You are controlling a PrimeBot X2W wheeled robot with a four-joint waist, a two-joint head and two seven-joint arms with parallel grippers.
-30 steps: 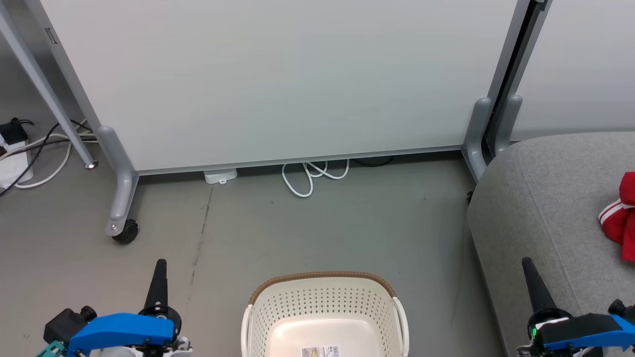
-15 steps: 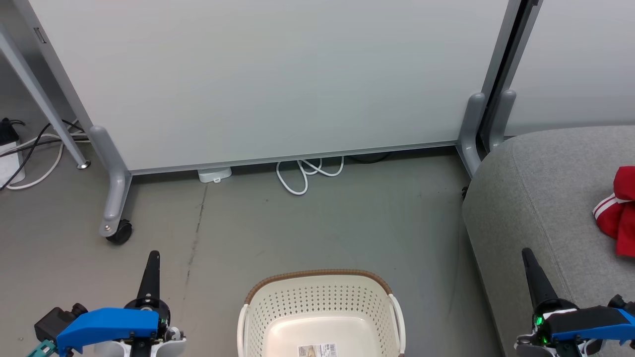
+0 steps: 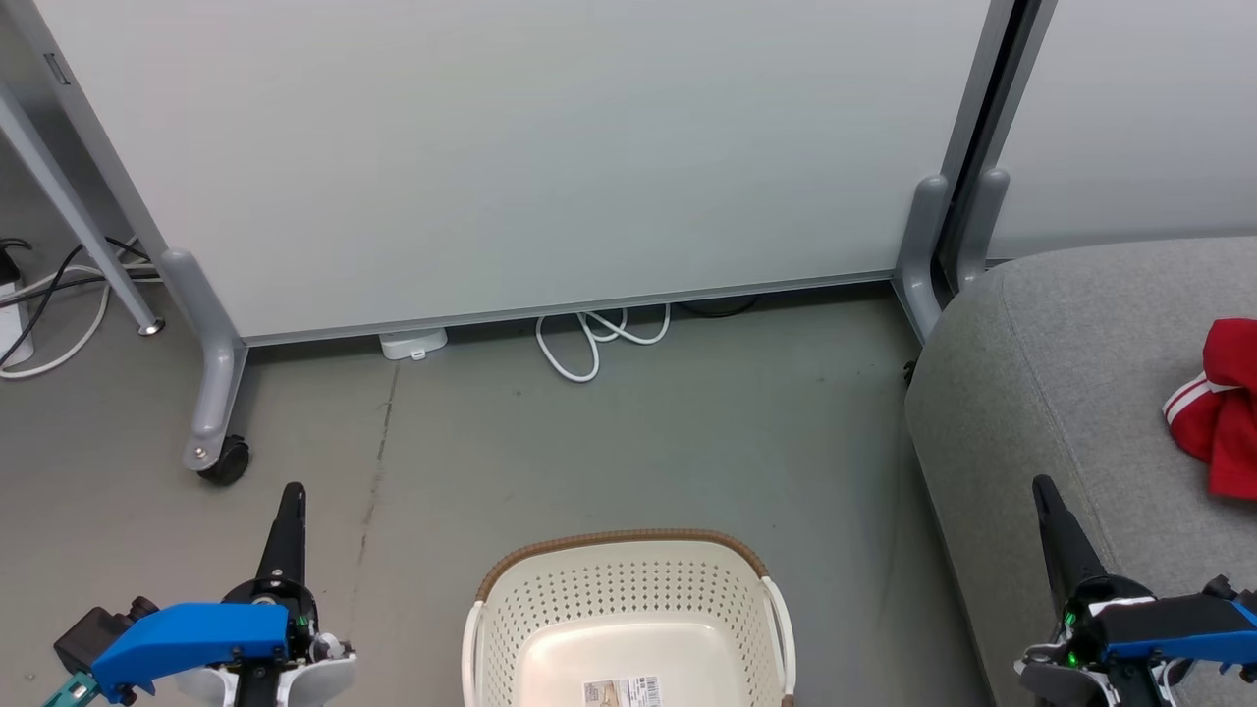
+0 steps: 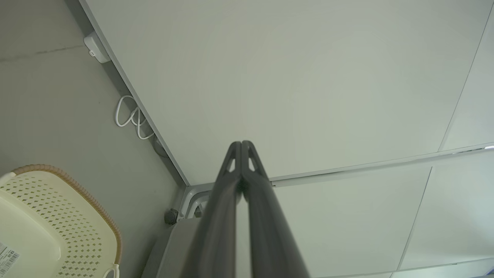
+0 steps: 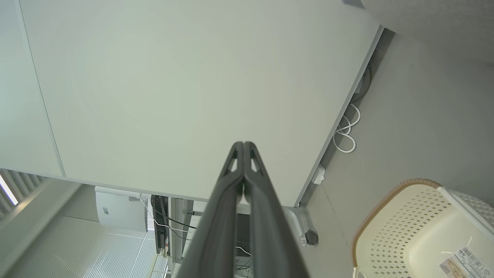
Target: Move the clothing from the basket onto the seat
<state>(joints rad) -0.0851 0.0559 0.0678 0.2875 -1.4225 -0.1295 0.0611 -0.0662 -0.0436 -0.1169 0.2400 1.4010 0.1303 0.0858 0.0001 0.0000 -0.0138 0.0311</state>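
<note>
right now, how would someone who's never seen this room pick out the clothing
Look to the large light grey seat at the right of the head view. On its top, cut by the picture's right edge, lies the clothing, a crumpled heap. It alone is bright red, with white stripes.

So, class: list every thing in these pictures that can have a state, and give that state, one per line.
basket: upright on the floor, bare bottom with a label showing
clothing: crumpled on the seat, cut by the view's right edge
seat: bearing the clothing
left gripper: fingers shut, holding nothing
right gripper: fingers shut, holding nothing
white cable: looped loose on the floor
</note>
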